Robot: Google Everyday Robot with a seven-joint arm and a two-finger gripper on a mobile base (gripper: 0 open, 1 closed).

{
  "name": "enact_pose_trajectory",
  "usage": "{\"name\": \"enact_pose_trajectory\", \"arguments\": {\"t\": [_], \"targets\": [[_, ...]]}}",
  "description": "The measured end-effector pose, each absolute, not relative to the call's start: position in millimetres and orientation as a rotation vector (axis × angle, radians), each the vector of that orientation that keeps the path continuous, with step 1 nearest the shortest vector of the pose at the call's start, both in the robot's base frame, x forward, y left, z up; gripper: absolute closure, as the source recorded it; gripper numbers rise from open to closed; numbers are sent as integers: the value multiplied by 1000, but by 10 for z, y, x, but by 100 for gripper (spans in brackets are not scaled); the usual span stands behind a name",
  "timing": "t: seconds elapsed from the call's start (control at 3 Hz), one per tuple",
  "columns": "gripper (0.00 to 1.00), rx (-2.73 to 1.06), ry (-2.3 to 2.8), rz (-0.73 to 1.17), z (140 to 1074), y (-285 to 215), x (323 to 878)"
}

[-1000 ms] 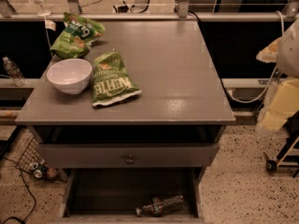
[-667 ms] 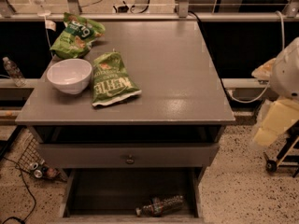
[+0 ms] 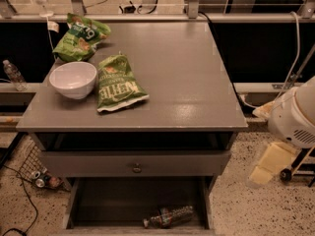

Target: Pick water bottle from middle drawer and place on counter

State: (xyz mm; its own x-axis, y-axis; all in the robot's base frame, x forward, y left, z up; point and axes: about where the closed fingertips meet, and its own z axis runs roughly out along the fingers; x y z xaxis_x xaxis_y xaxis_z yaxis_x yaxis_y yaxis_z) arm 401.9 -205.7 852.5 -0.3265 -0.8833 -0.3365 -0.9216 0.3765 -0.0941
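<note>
Water bottle [image 3: 170,217] flat in middle drawer [image 3: 123,200]: probably light, crushable, slippery; grip mid-body gently. Gripper [image 3: 268,163] right of bench [image 3: 187,73]; opening: full.

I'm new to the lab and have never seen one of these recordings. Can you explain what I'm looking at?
One camera looks down on a grey drawer cabinet; where it is mounted isn't known. The white rounded shape at the right edge is part of the robot's single arm. Its gripper is in the picture, wide open and holding nothing. On the counter sit a white bowl and two green chip bags, one beside the bowl and one behind it. Below, the open drawer holds a clear water bottle lying on its side near the front. The job is to lift that bottle onto the counter, which is not yet done.
</note>
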Motion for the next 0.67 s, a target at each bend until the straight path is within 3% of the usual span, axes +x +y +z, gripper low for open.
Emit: {"name": "enact_pose_trajectory", "arguments": {"t": [0.67], "targets": [[0, -1579, 2290, 193, 8315, -2044, 4023]]}}
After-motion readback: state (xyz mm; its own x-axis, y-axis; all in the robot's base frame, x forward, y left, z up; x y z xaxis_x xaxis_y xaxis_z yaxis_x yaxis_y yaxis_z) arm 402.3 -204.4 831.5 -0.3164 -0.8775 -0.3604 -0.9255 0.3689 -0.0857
